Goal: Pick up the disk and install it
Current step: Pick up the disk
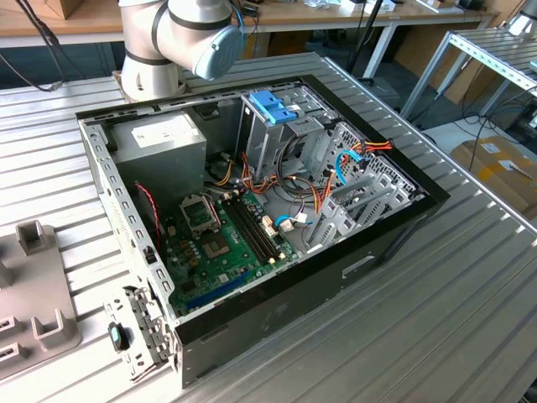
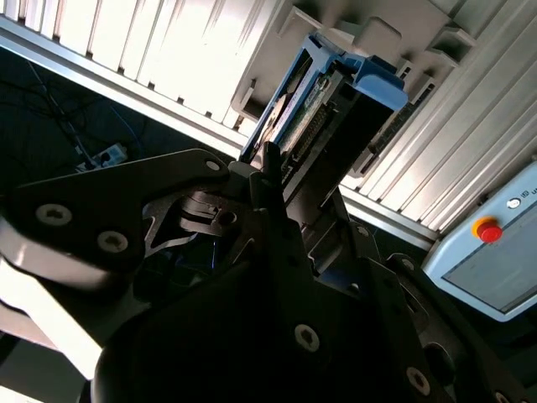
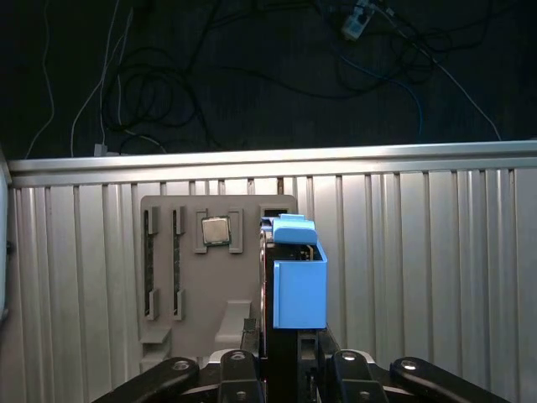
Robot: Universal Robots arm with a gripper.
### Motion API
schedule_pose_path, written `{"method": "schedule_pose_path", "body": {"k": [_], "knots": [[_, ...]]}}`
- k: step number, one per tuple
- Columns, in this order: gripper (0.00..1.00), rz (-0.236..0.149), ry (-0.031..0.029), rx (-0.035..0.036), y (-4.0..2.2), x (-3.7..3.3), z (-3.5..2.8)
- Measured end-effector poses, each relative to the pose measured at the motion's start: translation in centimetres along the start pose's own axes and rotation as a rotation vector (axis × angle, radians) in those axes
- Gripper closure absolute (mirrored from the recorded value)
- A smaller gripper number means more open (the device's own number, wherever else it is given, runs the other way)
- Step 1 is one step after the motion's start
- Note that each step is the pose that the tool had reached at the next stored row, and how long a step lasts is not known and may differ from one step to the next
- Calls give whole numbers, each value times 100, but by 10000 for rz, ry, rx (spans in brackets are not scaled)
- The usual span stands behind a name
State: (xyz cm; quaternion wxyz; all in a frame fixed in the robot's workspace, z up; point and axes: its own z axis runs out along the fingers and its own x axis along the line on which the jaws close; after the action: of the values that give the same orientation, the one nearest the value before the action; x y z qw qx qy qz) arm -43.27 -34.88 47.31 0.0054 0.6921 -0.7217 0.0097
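Ribbed metal tabletop [image 3: 419,252] behind everything. Gripper [image 3: 284,353] is clamped narrow on the disk [image 3: 299,281], which is held edge-on in the air, well above the grey tray.

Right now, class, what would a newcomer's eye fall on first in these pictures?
The open computer case on the ribbed table, its green motherboard bared, dominates the exterior view. In the first wrist view, the blue-framed disk is held on edge in the gripper's fingers, in the air above a grey fixture plate holding a processor chip.
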Motion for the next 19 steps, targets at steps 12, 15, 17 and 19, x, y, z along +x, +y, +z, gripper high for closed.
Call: {"method": "schedule_pose_path", "body": {"k": [12,15,17,19], "knots": [[65,0,0,2,-1,1,-46],[65,0,6,3,0,1,-52],[65,0,6,3,0,1,-57],[65,0,7,2,-1,1,-61]]}}
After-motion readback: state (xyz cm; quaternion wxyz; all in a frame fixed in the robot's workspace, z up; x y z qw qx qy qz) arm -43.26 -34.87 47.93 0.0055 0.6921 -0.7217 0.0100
